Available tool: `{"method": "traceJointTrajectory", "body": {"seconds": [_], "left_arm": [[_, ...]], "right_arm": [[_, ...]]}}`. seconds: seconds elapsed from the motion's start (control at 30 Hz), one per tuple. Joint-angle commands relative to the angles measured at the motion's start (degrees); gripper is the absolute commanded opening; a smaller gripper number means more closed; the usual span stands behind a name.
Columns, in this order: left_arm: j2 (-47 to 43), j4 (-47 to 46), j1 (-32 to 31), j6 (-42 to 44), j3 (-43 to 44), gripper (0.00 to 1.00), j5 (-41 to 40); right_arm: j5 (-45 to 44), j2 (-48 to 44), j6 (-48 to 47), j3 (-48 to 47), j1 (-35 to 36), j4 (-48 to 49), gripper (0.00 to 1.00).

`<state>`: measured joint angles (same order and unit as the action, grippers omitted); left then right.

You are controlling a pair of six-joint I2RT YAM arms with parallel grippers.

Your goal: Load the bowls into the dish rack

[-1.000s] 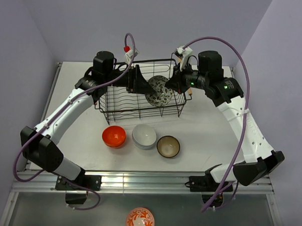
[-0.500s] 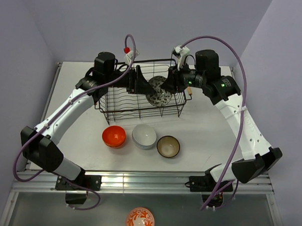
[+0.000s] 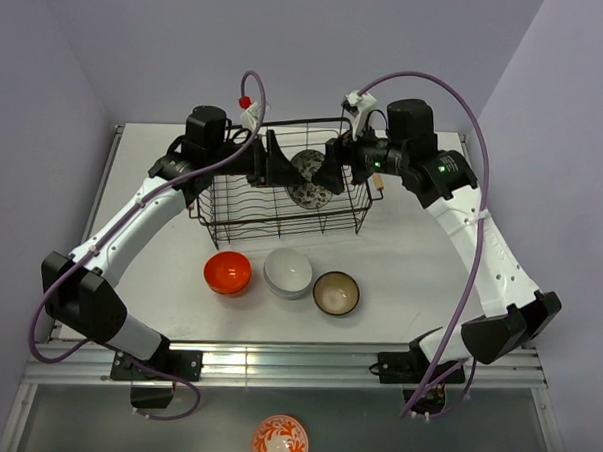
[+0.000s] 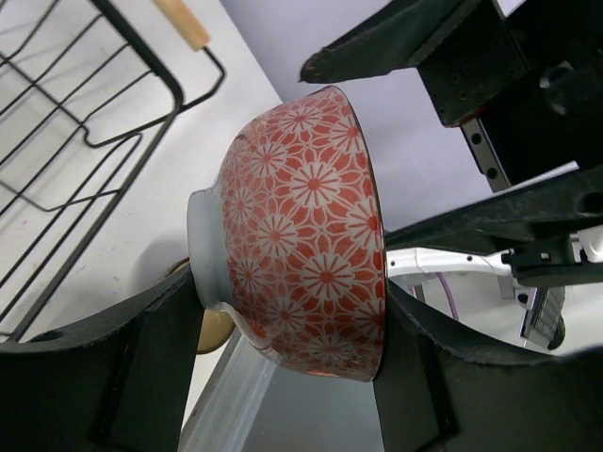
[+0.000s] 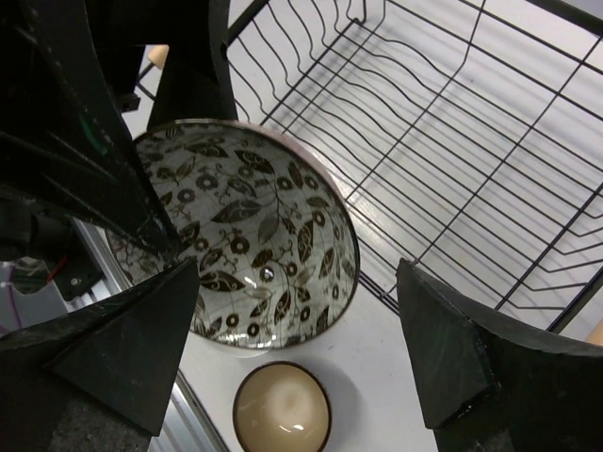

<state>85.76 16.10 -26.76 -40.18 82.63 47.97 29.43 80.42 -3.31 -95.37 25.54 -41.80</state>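
The black wire dish rack [image 3: 282,221] stands at the back middle of the table. Above it hangs a patterned bowl [image 3: 309,178] on its side, dark leaves inside [image 5: 245,226] and red flowers outside [image 4: 311,235]. My left gripper [image 3: 289,170] is shut on it, one finger at the foot and one across the mouth [image 4: 292,348]. My right gripper [image 3: 332,167] faces the bowl's mouth with its jaws wide open and holds nothing [image 5: 297,282]. An orange bowl [image 3: 227,272], a white bowl [image 3: 287,271] and a beige dark-rimmed bowl [image 3: 336,293] sit in a row in front of the rack.
An orange-and-white patterned bowl [image 3: 280,440] lies below the table's near edge. The rack's wire bottom [image 5: 452,122] holds nothing that I can see. A wooden handle [image 4: 184,24] sticks out at the rack's end. Both arm bases stand at the near edge.
My right gripper has opened and let go of the patterned bowl, which stays in the left gripper. Both grippers and the bowl shifted slightly left.
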Motion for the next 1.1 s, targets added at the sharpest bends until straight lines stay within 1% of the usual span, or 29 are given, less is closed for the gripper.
{"method": "traceJointTrajectory", "body": {"seconds": [0.0, 0.1, 0.2, 0.23, 0.3, 0.33, 0.37, 0.4, 0.43, 0.47, 0.5, 0.53, 0.57, 0.63, 0.77, 0.83, 0.9, 1.0, 1.07], "left_arm": [[-0.94, -3.62, 2.06, -1.74, -0.36, 0.0, -0.41], [-0.5, -3.44, 3.2, -1.3, -0.45, 0.0, -1.55], [0.2, -2.04, 4.26, 0.54, 0.51, 0.0, -3.66], [0.9, 0.05, 4.52, 1.33, 1.04, 0.0, -4.54], [1.78, 2.87, 5.31, 5.54, 3.84, 0.0, -7.0], [3.0, 5.15, 5.58, 7.38, 5.16, 0.0, -10.4], [3.71, 9.0, 5.67, 11.06, 8.04, 0.0, -12.09], [4.5, 11.3, 5.76, 12.92, 9.64, 0.0, -14.02], [5.73, 12.98, 5.76, 14.42, 10.96, 0.0, -18.48], [6.17, 15.43, 5.76, 16.78, 13.06, 0.0, -20.17], [6.61, 16.41, 5.84, 17.94, 13.95, 0.0, -22.37], [7.05, 17.03, 5.85, 18.9, 14.74, 0.0, -26.48], [7.32, 17.65, 5.85, 20.13, 15.88, 0.0, -28.35], [8.37, 19.84, 5.85, 21.28, 17.12, 0.0, -32.65], [10.66, 23.27, 5.76, 23.57, 21.07, 0.0, -44.5], [11.45, 24.33, 5.67, 23.92, 21.69, 0.0, -47.69], [11.8, 24.51, 4.88, 24.1, 21.61, 0.0, -54.7], [12.33, 24.51, 2.87, 24.1, 20.91, 0.0, -62.43], [12.16, 23.2, 2.07, 24.36, 19.33, 0.0, -65.79]], "right_arm": [[-1.21, 1.4, 0.32, -2.1, 0.47, 1.72, 0.93], [-2.0, 1.4, 0.41, -2.01, 0.3, 1.81, 0.98], [-2.19, 1.05, 0.94, -2.1, -0.22, 2.42, 1.0], [-1.66, 1.05, 1.2, -2.18, -1.01, 2.25, 1.0], [-0.52, 0.88, 1.46, -2.36, -2.24, 2.08, 1.0], [0.44, 0.96, 1.73, -2.45, -3.64, 1.81, 1.0], [0.97, 0.96, 1.82, -2.36, -4.35, 1.72, 1.0], [1.5, 0.7, 1.9, -2.45, -5.05, 1.55, 1.0], [1.94, 0.7, 1.91, -2.19, -5.76, 1.46, 1.0], [2.47, 0.35, 1.91, -1.92, -6.98, 1.37, 1.0], [2.65, 0.17, 1.91, -1.66, -7.43, 1.37, 1.0], [2.91, 0.09, 1.91, -1.31, -7.96, 1.37, 1.0], [3.35, -0.26, 1.91, -1.13, -8.74, 1.37, 1.0], [3.44, -0.44, 1.91, -0.78, -9.28, 1.37, 1.0], [3.35, -0.88, 1.64, -0.43, -10.16, 1.2, 1.0], [3.53, -0.97, 1.47, -0.43, -10.51, 0.93, 1.0], [3.27, -1.06, 1.29, -0.25, -10.69, 0.76, 1.0], [3.27, -1.14, 1.2, 0.19, -10.86, 0.84, 1.0], [3.18, -1.15, 1.11, 0.45, -10.95, 0.84, 1.0]]}}
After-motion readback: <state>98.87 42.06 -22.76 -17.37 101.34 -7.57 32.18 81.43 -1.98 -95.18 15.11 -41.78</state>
